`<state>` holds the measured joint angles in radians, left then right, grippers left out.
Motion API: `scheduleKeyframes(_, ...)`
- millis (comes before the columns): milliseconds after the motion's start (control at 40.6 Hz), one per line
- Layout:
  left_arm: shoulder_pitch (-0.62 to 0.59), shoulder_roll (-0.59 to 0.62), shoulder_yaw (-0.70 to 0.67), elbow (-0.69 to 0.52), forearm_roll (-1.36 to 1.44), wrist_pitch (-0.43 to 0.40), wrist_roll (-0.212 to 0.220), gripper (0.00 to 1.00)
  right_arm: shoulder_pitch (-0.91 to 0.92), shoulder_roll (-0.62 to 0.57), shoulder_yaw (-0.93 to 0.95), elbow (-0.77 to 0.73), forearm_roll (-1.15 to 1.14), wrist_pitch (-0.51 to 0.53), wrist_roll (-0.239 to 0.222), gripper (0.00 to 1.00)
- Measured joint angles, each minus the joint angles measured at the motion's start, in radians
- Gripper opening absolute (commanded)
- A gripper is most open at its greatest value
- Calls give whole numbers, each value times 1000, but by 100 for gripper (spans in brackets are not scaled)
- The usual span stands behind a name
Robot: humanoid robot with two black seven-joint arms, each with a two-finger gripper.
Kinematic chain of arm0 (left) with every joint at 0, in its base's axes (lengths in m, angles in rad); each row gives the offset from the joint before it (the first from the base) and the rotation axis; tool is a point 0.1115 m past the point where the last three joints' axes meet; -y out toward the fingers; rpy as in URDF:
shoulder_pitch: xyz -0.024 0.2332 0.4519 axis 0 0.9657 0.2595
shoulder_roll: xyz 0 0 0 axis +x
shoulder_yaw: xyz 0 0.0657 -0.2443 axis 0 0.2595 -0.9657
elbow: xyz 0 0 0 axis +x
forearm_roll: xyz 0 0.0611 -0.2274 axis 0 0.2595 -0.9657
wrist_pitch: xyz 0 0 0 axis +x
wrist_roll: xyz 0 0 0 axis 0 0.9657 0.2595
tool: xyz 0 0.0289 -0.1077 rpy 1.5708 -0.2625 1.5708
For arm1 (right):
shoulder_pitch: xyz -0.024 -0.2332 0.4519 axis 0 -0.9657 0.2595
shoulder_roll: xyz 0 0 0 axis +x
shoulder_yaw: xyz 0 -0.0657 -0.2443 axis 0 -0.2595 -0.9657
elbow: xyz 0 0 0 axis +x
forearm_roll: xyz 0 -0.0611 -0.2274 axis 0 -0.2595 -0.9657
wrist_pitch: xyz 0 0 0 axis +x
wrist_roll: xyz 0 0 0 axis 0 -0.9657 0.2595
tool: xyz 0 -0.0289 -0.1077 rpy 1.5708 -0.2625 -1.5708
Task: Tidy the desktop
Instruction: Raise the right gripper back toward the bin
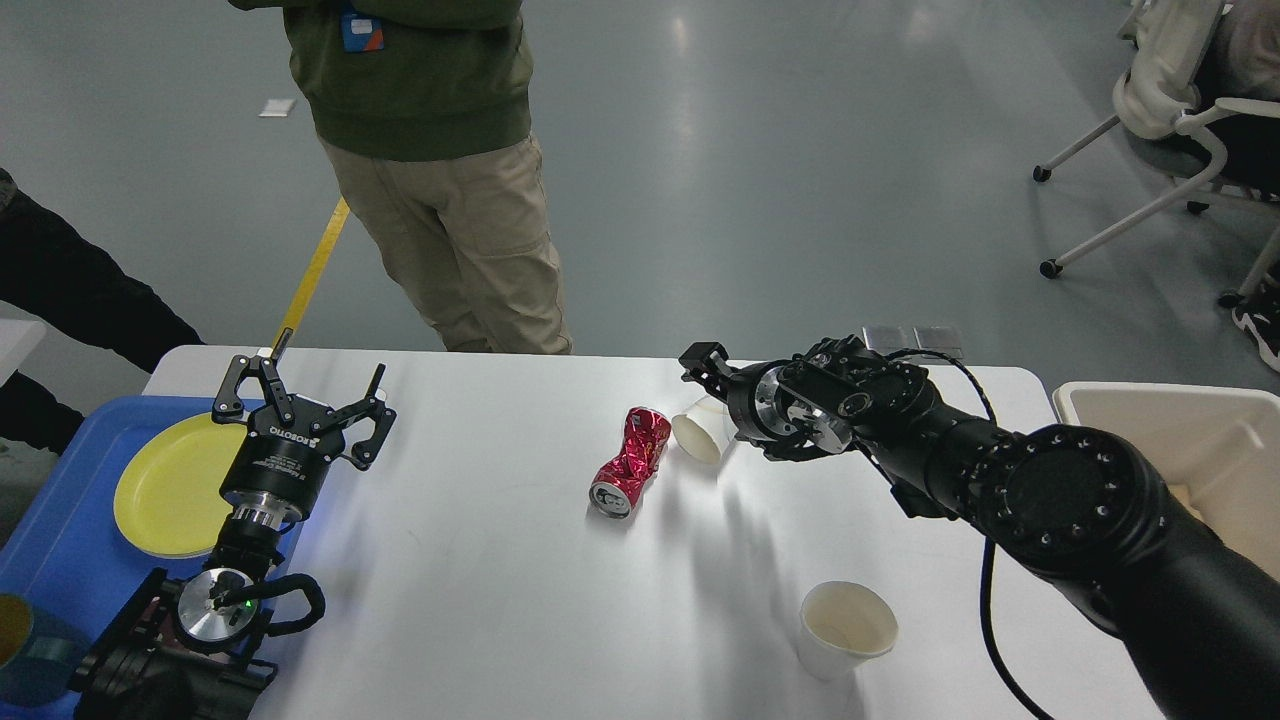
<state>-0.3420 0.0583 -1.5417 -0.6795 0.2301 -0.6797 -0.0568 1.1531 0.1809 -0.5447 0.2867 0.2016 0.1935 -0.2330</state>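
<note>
Bench (pixel 480 560) fills the lower middle of the frame, its long axis running left to right, far edge toward the standing person (pixel 430 170). Three bits of litter lie on it: a crushed can (pixel 630 462) at centre, lying on its side with its long axis tilted from upper right to lower left; a tipped cup (pixel 700 430) just beside it, mouth facing lower left; and an upright cup (pixel 843 628) at lower right. The right gripper (pixel 705 362) reaches in low at the tipped cup, probably to lift it toward the bin (pixel 1160 410) at the right edge; whether its jaws are spread or clenched I cannot tell, as they are dark and seen end-on. The left gripper (pixel 300 392) waits, jaws released and empty, beside the tray (pixel 60 540) holding a plate (pixel 165 485) at lower left.
</note>
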Motion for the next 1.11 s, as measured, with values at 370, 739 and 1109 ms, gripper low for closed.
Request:
scheduleKeyframes(370, 0, 0, 0, 0, 0, 0, 0, 96, 59, -44, -5, 96, -5, 1, -9, 100)
scheduleKeyframes(739, 0, 0, 0, 0, 0, 0, 0, 96, 394, -210, -272, 542, -34, 7, -18, 100)
scheduleKeyframes(1109, 0, 0, 0, 0, 0, 0, 0, 96, 911, -316, -591, 932, -36, 395, -17, 100)
